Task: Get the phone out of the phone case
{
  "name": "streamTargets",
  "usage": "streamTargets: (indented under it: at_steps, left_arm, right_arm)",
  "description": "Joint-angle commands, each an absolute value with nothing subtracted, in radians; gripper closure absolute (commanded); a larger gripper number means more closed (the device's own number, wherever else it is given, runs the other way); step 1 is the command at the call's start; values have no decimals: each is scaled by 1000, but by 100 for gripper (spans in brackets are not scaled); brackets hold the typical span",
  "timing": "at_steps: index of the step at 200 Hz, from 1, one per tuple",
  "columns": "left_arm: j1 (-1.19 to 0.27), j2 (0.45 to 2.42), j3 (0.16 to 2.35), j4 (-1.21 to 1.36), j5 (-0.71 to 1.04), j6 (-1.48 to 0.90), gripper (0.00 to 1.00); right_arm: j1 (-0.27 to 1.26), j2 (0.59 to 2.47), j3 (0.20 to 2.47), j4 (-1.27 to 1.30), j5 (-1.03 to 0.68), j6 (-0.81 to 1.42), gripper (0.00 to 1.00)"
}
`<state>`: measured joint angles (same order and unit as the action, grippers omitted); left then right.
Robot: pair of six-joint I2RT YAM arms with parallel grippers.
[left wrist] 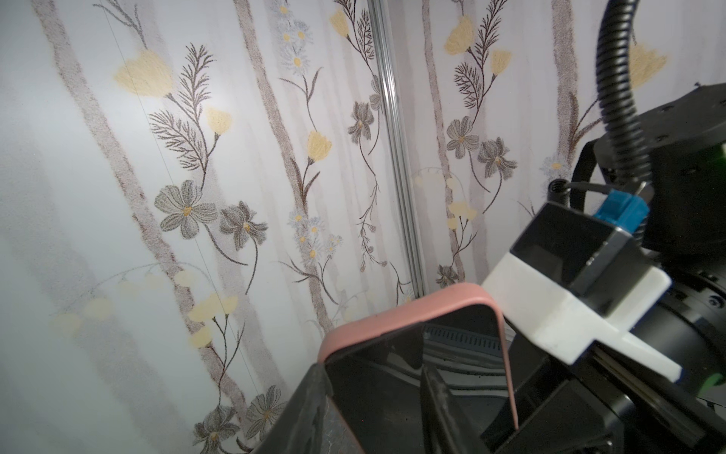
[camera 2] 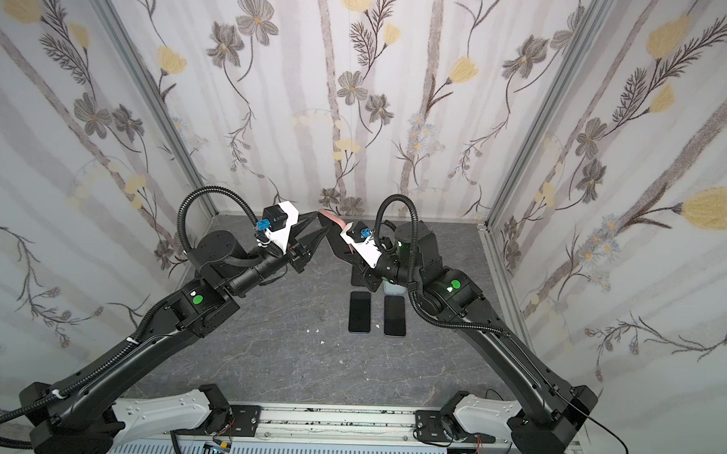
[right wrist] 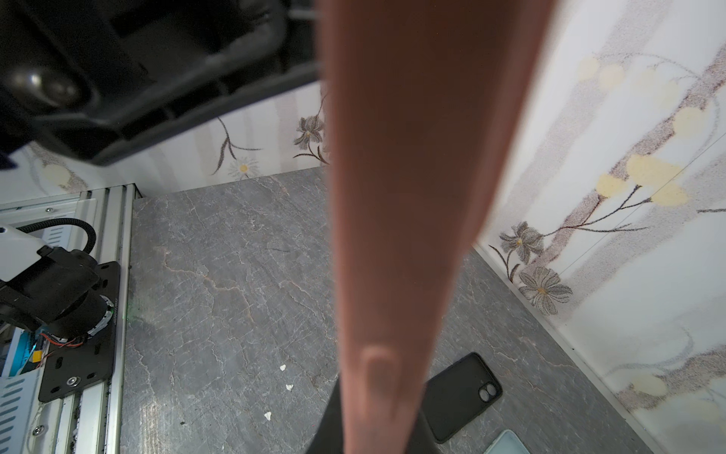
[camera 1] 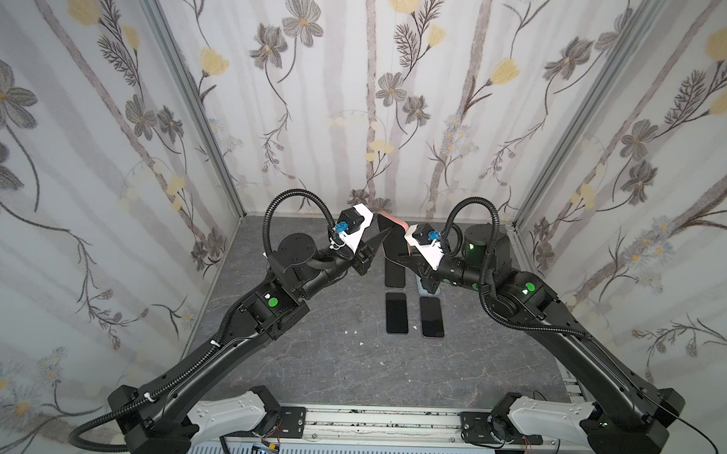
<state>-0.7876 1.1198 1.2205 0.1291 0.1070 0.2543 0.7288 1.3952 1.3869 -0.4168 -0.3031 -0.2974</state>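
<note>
Left arm: the left gripper (camera 2: 322, 223) is hanging raised over the rear middle of the table (camera 1: 328, 360). Its jaws are standing partly apart. In the left wrist view, one finger (left wrist: 312, 397) is sitting at the outer corner of the pink phone case (left wrist: 393, 310), and the other finger (left wrist: 436, 397) is lying across the dark screen of the phone (left wrist: 377, 416). Whether the two are actually pinching cannot be told.

Centre: the phone case is being held in the air between the two grippers, well above the table and near the back wall. It is tilting, with the screen facing the left arm. The phone is sitting inside the case, with the pink rim showing around its visible end.

Right arm: the right gripper (camera 1: 408, 263) is clenching the lower end of the phone case. The pink side edge is filling the middle of the right wrist view.

Table below: two bare phones, one (camera 1: 395, 313) beside the other (camera 1: 432, 317), are lying screen up. A black case (right wrist: 461, 397) and a pale case (right wrist: 506, 444) are lying behind them.
</note>
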Motion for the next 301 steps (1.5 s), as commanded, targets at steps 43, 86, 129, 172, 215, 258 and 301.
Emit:
streamTargets:
  at_steps: [43, 86, 129, 172, 215, 258, 301]
  left_arm:
    - [-789, 1121, 1224, 154, 382, 255, 58]
    - [-781, 1117, 1223, 155, 399, 244, 59]
    - [-769, 1112, 1224, 155, 412, 236, 58]
    - [-748, 1111, 1224, 156, 462, 215, 58]
    - [-722, 1109, 1221, 156, 514, 194, 58]
    - [-700, 1113, 1214, 155, 587, 165, 59]
    - [-656, 1108, 1210, 156, 710, 116, 61]
  right_arm:
    - [746, 1428, 1401, -501, -618, -468, 100]
    - [746, 1424, 1404, -499, -653, -472, 100]
    - [746, 1422, 1406, -500, -679, -479, 100]
    - [746, 1428, 1417, -513, -704, -489, 100]
    - [746, 1427, 1427, -516, -713, -496, 100]
    - [744, 1398, 1408, -450, -693, -466, 100]
    - [724, 1344, 1376, -358, -713, -414, 100]
